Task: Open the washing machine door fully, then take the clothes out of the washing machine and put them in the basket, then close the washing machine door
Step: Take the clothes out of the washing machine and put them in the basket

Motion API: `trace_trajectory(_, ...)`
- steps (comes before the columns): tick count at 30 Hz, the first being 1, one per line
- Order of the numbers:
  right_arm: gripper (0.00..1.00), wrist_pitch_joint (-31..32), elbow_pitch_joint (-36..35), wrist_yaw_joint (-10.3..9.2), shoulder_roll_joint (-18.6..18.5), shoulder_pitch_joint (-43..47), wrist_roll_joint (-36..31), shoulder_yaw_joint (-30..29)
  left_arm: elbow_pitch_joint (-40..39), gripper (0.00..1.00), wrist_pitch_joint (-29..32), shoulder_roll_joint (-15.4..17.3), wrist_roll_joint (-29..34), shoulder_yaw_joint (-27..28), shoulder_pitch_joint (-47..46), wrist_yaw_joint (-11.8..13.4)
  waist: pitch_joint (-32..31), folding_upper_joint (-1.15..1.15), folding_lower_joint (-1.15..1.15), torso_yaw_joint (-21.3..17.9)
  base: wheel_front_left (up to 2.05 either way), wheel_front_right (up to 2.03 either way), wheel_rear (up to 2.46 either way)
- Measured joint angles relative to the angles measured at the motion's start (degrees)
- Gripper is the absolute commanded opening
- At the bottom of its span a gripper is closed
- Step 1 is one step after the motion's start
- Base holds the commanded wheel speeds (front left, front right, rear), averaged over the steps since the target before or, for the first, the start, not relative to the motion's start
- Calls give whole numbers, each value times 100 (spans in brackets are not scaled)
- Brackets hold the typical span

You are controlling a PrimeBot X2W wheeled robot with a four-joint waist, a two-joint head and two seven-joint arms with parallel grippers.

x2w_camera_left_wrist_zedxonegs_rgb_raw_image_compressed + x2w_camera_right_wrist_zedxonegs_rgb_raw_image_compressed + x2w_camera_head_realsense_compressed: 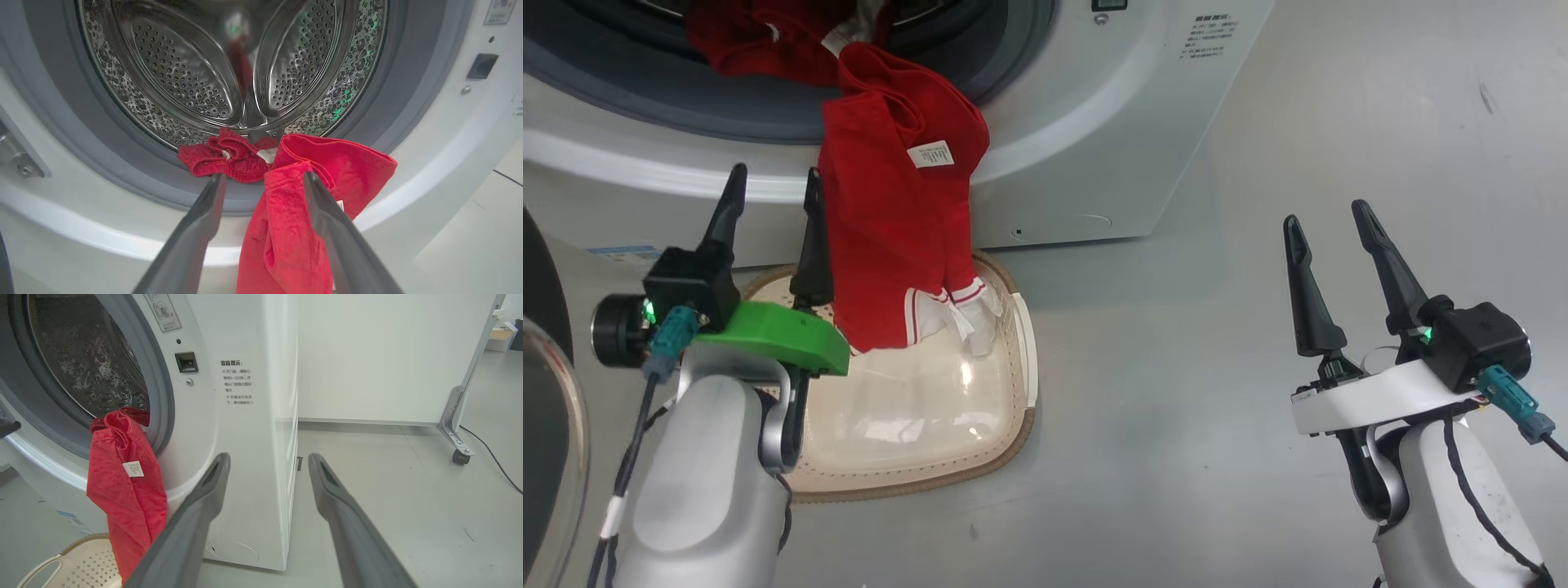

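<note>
The washing machine (1094, 122) stands on the floor with its drum mouth uncovered. The washing machine door (543, 408) is swung out to the robot's left, so the opening step looks done and the unloading step is in hand.

The clothes (890, 229) are half out. One long red garment hangs over the grey rubber lip, its long axis running straight down the front of the machine. Its top fold is caught on the lip, and its white-trimmed hem points down into the basket (907, 425), resting at the basket's far end. A smaller red bunch (220, 157) sits on the lip just beside it. The basket stands on the floor right against the machine's foot, under the drum mouth.

The left pincer (776, 171) is spread wide and grips nothing; in the left wrist view its fingers frame the garment's upper fold. The right pincer (1325, 212) is also spread wide and empty, well off to the right over bare floor.

The next move probably calls for closing the left pincer on that upper fold and lifting it off the lip so the garment drops into the basket. The bunch comes after that.
</note>
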Motion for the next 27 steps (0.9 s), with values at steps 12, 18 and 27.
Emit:
trace_trajectory(12, 100, 0, 178, 0, 1, 364, -30, 52, -601, 100, 0, -7, 252, -174, 1144, 157, -523, 0, 0, 124, 0, 0, 0)
trace_trajectory(18, 100, 0, 263, 0, 2, 605, -27, 60, -731, 100, 0, -5, 255, -279, 1656, 186, -811, 0, 0, 146, 0, 0, 0)
trace_trajectory(27, 100, 0, 316, -3, 5, 840, 29, 124, -883, 100, 1, -4, 269, -323, 2229, 254, -1195, 0, 0, 131, 0, 0, 0)
